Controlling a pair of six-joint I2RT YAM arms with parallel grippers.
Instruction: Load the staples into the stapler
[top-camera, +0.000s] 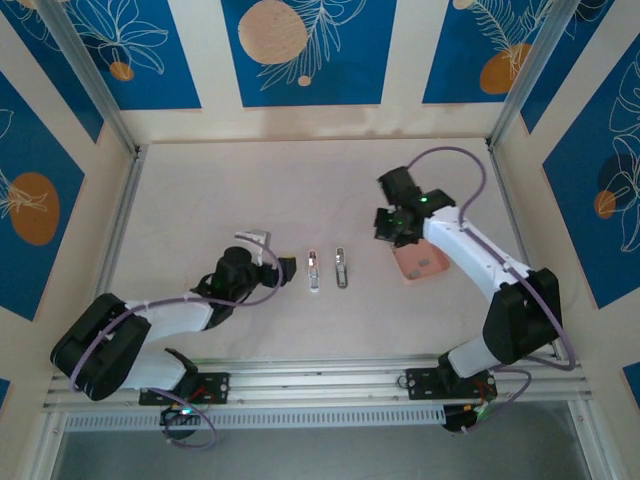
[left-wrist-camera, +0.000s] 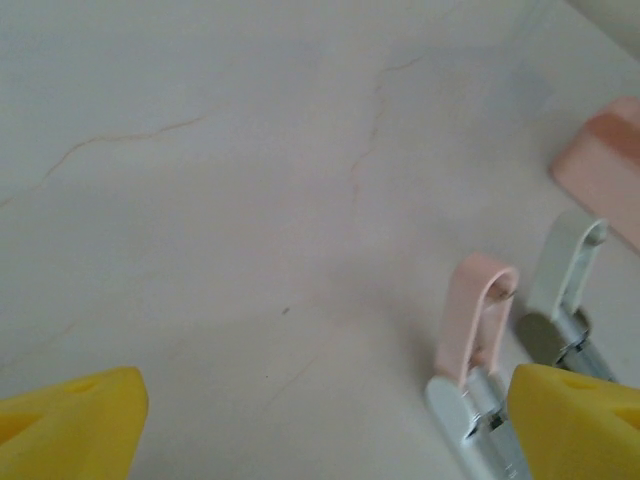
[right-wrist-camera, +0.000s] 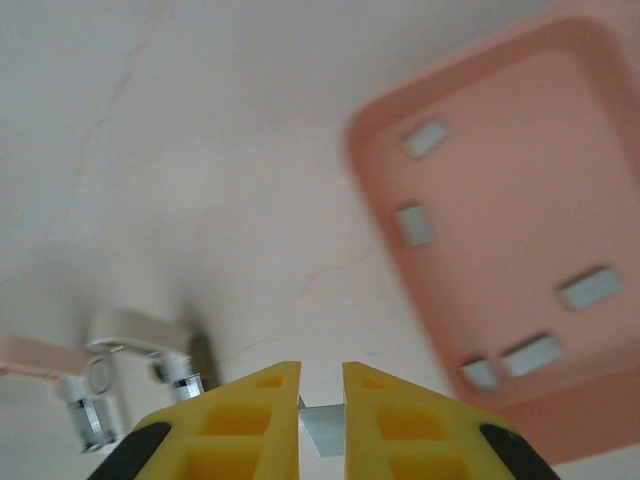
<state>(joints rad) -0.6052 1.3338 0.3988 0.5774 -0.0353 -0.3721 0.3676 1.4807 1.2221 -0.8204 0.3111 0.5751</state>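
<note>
Two staplers lie open side by side mid-table: a pink-topped stapler and a pale one. My left gripper stands open just left of them, its right fingertip beside the pink stapler's metal base. Nothing is between its fingers. My right gripper hovers at the left edge of the salmon-pink tray, shut on a grey staple strip. Several more staples lie loose in the tray.
An aluminium rail runs along the near table edge by the arm bases. Framed walls with blue panels close in the back and both sides. Bare tabletop stretches behind the staplers.
</note>
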